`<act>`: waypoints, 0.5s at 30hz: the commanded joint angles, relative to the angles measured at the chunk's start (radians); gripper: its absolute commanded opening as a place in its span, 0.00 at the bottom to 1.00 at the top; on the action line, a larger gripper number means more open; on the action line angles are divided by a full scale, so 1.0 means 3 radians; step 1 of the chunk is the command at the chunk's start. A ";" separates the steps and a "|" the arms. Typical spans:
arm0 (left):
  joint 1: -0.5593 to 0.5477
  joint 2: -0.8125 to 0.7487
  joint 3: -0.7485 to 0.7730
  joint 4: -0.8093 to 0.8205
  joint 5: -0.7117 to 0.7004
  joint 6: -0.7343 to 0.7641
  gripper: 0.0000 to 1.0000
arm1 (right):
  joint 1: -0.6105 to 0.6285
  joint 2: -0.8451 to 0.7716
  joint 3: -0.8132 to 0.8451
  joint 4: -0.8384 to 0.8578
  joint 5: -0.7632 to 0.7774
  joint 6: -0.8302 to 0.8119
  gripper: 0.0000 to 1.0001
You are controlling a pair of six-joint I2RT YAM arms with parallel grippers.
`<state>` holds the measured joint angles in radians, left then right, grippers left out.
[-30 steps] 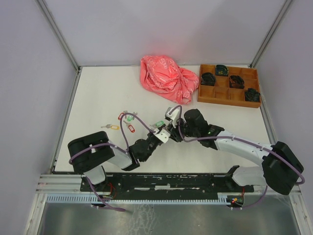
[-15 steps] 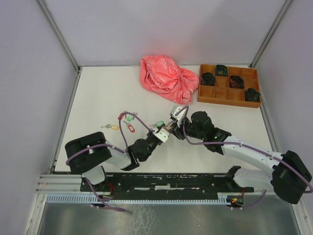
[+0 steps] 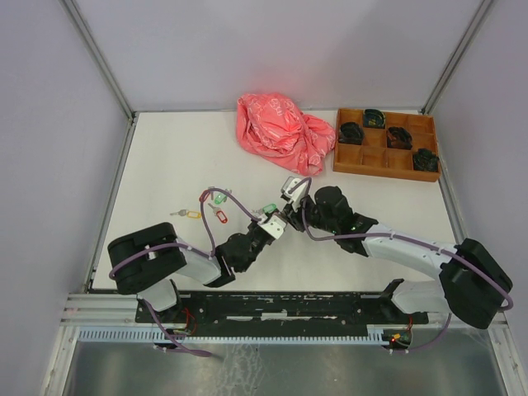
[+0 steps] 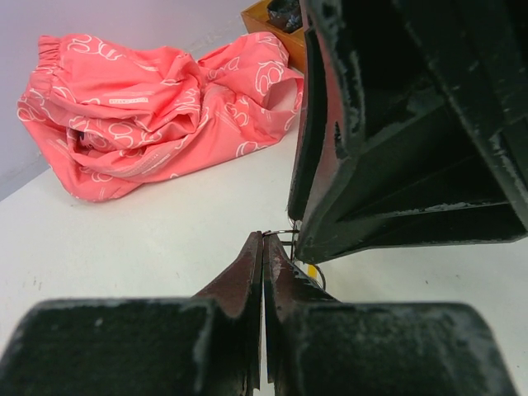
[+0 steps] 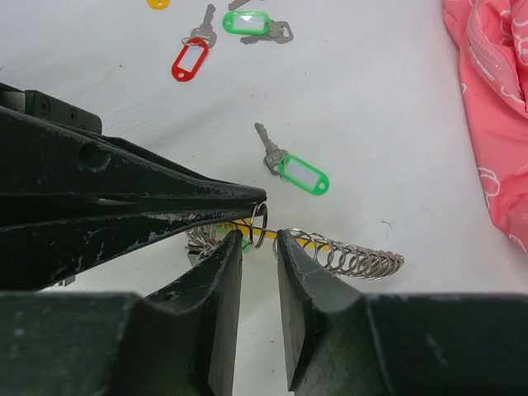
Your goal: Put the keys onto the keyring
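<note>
- Silvery coils of the keyring [image 5: 351, 257] are seen held up above the white counter [image 5: 396, 124], with a yellow band along the part nearest the hands.
- One thin wire loop, seemingly the keyring's end, is pinched at the tip of the left hand [image 5: 261, 196], whose fingers are pressed together.
- The right hand [image 5: 257, 239] is held just beside that loop, with its fingers slightly spread. The loop's lower edge sits in the gap between them, and no grip on it can be made out.
- The two hands are met tip to tip near the middle of the counter.
- A green key [image 5: 299, 172] is found just beyond the keyring, apart from it.
- A red key [image 5: 190, 58] and a second green key [image 5: 252, 22] are seen farther off, with a yellow key [image 3: 191, 214] to their left.
- A pink bag [image 3: 285, 132] is crumpled at the far side, and a wooden tray [image 3: 379, 171] of black bundles is set to its right.
</note>
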<state>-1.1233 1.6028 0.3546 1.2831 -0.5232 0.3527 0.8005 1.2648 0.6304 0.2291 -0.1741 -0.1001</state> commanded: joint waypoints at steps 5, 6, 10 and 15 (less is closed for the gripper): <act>0.0000 -0.0140 0.0141 0.0143 -0.0031 -0.0251 0.03 | 0.0001 0.0127 0.0045 0.0446 0.0033 -0.0070 0.27; 0.0001 -0.0150 0.0144 0.0132 -0.0026 -0.0262 0.03 | 0.0001 0.0141 0.0049 0.0458 0.0034 -0.0073 0.26; 0.0000 -0.0177 0.0146 0.0098 -0.0028 -0.0285 0.03 | 0.0001 0.0199 0.0049 0.0454 0.0021 -0.0119 0.22; -0.0001 -0.0229 0.0157 0.0035 -0.0054 -0.0344 0.03 | 0.0001 0.0244 0.0035 0.0393 0.0000 -0.0202 0.14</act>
<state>-1.1213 1.5845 0.3622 1.2331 -0.5251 0.3130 0.8005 1.3262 0.6304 0.3042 -0.1745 -0.1310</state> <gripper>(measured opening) 0.033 0.173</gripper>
